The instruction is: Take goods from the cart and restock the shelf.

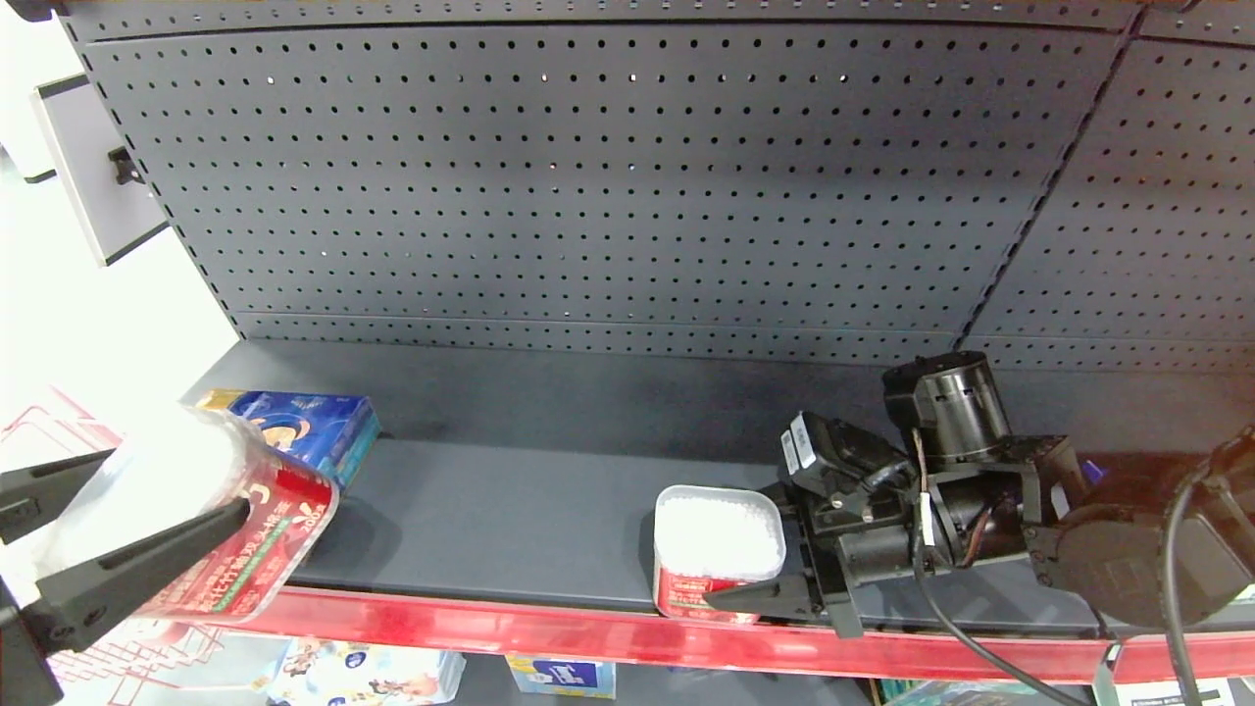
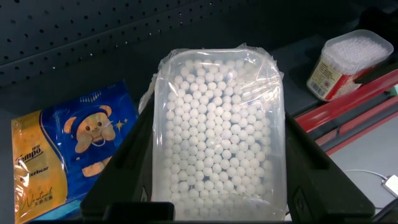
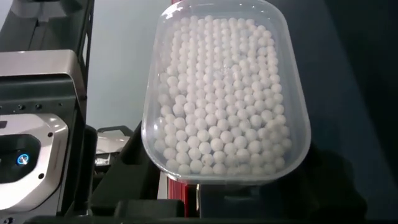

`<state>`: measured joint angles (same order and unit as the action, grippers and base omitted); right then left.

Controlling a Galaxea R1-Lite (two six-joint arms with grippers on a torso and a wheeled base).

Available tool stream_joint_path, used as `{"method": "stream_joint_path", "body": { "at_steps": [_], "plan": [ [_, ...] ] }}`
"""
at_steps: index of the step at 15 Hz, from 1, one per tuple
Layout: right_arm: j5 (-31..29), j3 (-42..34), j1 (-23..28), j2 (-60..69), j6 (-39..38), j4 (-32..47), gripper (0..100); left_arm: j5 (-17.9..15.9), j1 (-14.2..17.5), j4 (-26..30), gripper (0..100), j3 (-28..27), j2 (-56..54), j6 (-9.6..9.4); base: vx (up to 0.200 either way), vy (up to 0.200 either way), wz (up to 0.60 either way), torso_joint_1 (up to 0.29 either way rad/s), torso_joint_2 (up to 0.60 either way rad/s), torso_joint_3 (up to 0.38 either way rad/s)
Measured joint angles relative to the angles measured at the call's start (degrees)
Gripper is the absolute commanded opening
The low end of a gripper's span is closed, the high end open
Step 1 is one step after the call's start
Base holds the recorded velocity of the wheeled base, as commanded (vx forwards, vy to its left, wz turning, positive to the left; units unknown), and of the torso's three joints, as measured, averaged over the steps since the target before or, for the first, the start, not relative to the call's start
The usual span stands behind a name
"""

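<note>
A clear tub of cotton swabs with a red label (image 1: 211,534) hangs tilted over the left front corner of the dark shelf (image 1: 510,490), with my left gripper (image 1: 176,480) shut on it. In the left wrist view this tub (image 2: 217,124) sits between the black fingers (image 2: 314,168). A second swab tub (image 1: 719,534) stands upright at the shelf's front edge, right of centre. My right gripper (image 1: 721,549) is shut on it, one finger (image 1: 755,595) along its front side. The right wrist view looks down on that tub's (image 3: 227,93) lid.
A blue tissue pack (image 1: 304,427) lies on the shelf just behind the left tub. A red rail (image 1: 549,632) runs along the shelf front, a perforated panel (image 1: 608,176) stands behind. More goods (image 1: 363,677) sit on the shelf below. The shelf's middle is bare.
</note>
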<state>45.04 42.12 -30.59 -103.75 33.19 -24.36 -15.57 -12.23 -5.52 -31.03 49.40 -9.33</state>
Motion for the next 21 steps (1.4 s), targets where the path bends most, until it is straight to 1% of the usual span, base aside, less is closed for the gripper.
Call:
{"method": "stream_joint_path", "body": {
  "at_steps": [4,11,21],
  "plan": [
    [-1.28,0.13,0.35,-0.46,-0.05,0.11,0,0.0,0.05,0.0,0,0.0,-0.04,0.0,0.0,0.0,0.0,0.0,0.0,0.0],
    [0.24,0.6,-0.02,-1.65,2.13,-0.02,0,0.0,0.0,0.0,0,0.05,0.35,0.0,0.0,0.0,0.0,0.0,0.0,0.0],
    [-0.46,0.99,-0.23,-2.52,3.12,-0.02,0,-0.09,0.0,0.0,0,0.13,0.71,0.0,0.0,0.0,0.0,0.0,0.0,0.0]
  ]
}}
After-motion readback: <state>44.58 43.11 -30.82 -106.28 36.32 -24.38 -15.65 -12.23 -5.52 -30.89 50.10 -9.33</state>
